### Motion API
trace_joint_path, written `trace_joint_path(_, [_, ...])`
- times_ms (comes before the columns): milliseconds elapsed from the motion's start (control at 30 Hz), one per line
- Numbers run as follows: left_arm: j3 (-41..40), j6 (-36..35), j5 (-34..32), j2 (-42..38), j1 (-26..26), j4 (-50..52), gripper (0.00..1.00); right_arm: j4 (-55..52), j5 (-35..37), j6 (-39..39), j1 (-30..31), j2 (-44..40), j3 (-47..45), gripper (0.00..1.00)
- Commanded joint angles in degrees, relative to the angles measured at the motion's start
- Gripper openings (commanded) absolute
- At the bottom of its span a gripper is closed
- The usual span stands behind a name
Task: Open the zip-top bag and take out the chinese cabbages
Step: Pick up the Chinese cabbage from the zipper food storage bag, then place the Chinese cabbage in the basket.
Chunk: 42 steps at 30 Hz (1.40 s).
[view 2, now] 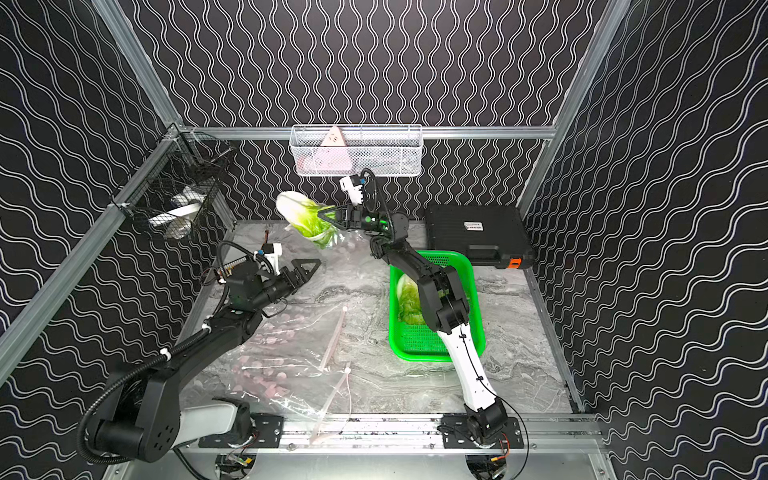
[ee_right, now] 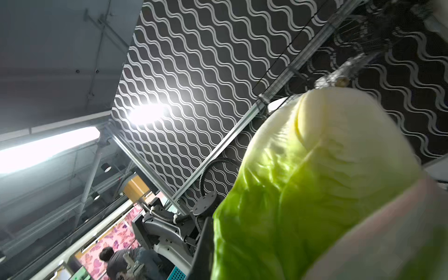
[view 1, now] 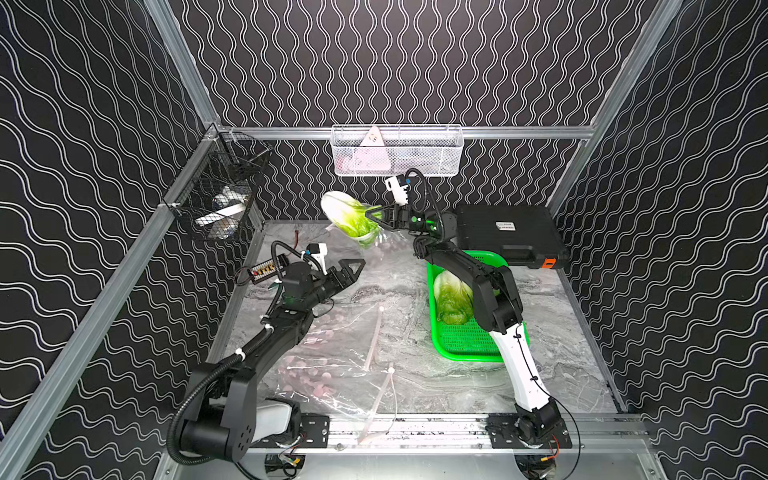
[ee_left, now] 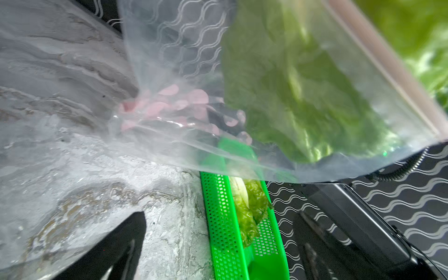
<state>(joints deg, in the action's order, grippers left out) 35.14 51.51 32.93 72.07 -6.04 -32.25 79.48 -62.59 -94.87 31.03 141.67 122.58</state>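
Two claws: the right claw [view 1: 371, 217] was clenched on the leafy end of the raised cabbage [view 1: 343, 210], high over the back of the worktop [view 1: 415, 299]. The left claw [view 1: 356, 268] was released and empty, hovering lower and apart from it.
Held cabbage: its white base pointed away from the claw, clear of the hanging bag [ee_left: 184, 60], while its leafy end sat inside the bag's mouth. I could not tell whether the film was pinched along with the leaves.
Risk at the grip: those crinkled leaves looked soft, so they might tear or slip and let the cabbage drop to the worktop.
Risk from the bag: nothing else held it. If the film was caught in the jaws, it would likely ride along with the cabbage instead of coming off, so the free claw would probably need to pull it away.
Other cabbages: the basket cabbage [view 1: 451, 299] lay in the green basket [view 1: 440, 345], under the right arm. A third I could not make out for certain.
Risk further out: the flat bag [view 1: 328, 365] lay partly beneath the left arm, and a low sweep could drag it.
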Motion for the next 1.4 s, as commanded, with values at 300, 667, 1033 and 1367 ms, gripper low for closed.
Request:
trace_joint_path(300, [-2.04,-1.66,5.18,-0.94,-0.27,-14.65,0.99,7.35,-0.15,-4.89,1.31,2.23,8.28,0.00])
trace_joint_path(667, [-10.87,-2.54,1.40,1.08,-1.25,-37.80,0.99,1.51,-4.14,-2.19,0.94,-6.76,4.87,0.00])
trace_joint_path(1033, [-12.40,-24.64,-4.82,-3.66,-2.66,-37.15,0.99,-5.31,-5.50,-0.76,0.17,-14.79,2.36,0.00])
trace_joint_path(1367, [-7.90,-23.53,-2.13,11.38,-3.80,-56.37,0.99,-5.36,-7.22,-4.89,0.17,-17.25,0.16,0.00])
